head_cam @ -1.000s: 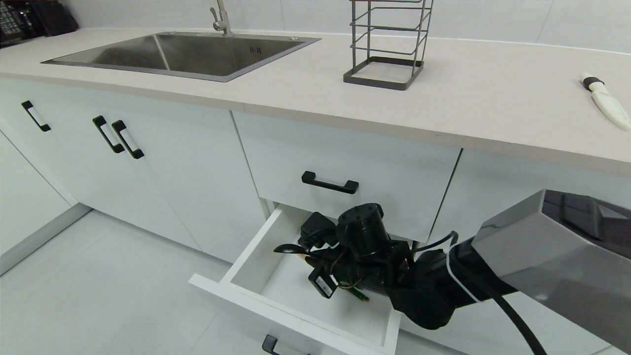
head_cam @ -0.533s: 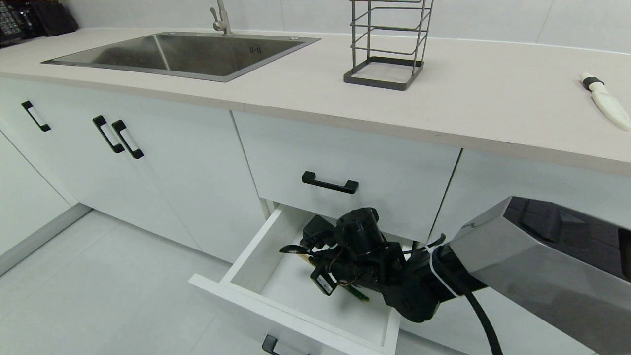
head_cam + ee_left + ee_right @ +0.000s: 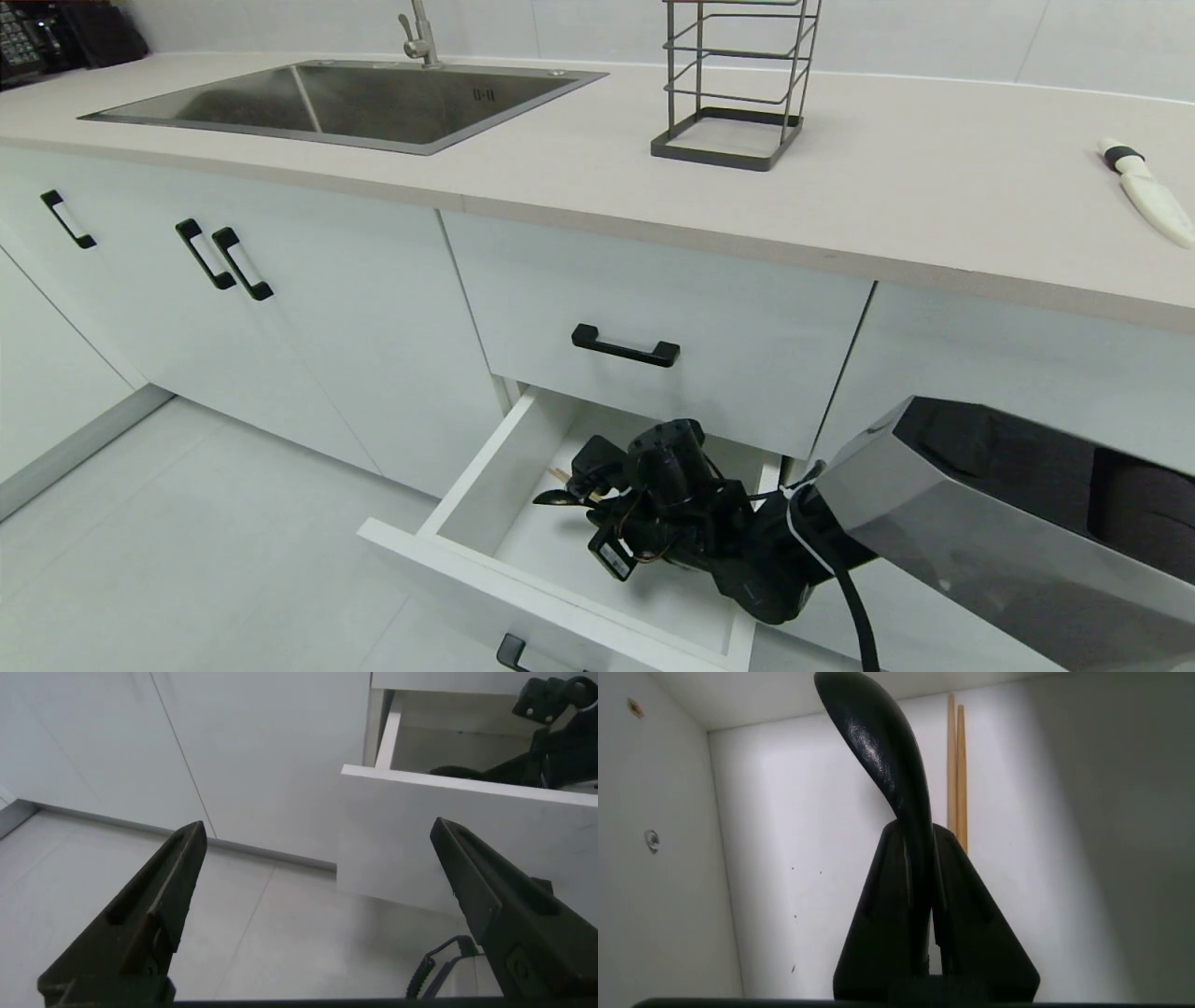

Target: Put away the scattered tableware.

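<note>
My right gripper [image 3: 574, 493] is down inside the open white drawer [image 3: 485, 467], shut on a black spoon [image 3: 553, 498] whose bowl points toward the drawer's left wall. The right wrist view has the black spoon [image 3: 882, 756] clamped between the fingers [image 3: 980, 915], and a pair of wooden chopsticks [image 3: 956, 765] lies on the drawer floor behind it. A white knife [image 3: 1148, 189] with a black band rests on the counter at far right. My left gripper [image 3: 327, 905] hangs open above the floor, left of the drawer front [image 3: 448, 831].
A dark wire rack [image 3: 735, 84] stands on the counter, with a steel sink [image 3: 345, 98] to its left. Above the open drawer is a shut drawer with a black handle [image 3: 624, 348]. Cabinet doors with black handles [image 3: 224, 259] are at left.
My right arm has lowered deeper into the drawer, carrying the black spoon down with it.
</note>
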You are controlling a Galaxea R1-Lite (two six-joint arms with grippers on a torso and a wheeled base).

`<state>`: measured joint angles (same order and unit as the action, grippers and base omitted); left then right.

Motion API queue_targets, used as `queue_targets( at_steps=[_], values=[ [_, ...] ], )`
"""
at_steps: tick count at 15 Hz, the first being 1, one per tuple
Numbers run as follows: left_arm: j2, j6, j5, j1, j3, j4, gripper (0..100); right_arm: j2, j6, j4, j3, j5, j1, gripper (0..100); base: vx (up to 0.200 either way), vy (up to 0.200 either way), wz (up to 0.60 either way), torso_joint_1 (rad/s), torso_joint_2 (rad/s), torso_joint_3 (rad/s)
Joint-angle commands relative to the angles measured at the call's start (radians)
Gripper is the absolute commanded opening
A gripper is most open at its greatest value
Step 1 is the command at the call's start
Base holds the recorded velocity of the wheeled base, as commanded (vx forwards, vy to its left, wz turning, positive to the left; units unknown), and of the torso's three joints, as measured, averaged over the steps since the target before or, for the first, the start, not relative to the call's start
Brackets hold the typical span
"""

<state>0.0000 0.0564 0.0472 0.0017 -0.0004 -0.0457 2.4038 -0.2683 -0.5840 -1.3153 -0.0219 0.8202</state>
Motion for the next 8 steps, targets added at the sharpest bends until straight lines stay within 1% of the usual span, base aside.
queue_targets(
  at_steps=[1,5,8],
  values=[
    [0.000,0.000,0.000,0.000,0.000,0.000,100,0.015,0.000,0.000,-0.004,0.000,-0.001,0,0.000,0.000,0.00,0.000,0.00,0.000],
    [0.000,0.000,0.000,0.000,0.000,0.000,100,0.028,0.000,0.000,-0.009,0.000,0.000,0,0.000,0.000,0.00,0.000,0.00,0.000],
    [0.000,0.000,0.000,0.000,0.000,0.000,100,0.051,0.000,0.000,-0.038,0.000,0.000,0,0.000,0.000,0.00,0.000,0.00,0.000]
  ],
)
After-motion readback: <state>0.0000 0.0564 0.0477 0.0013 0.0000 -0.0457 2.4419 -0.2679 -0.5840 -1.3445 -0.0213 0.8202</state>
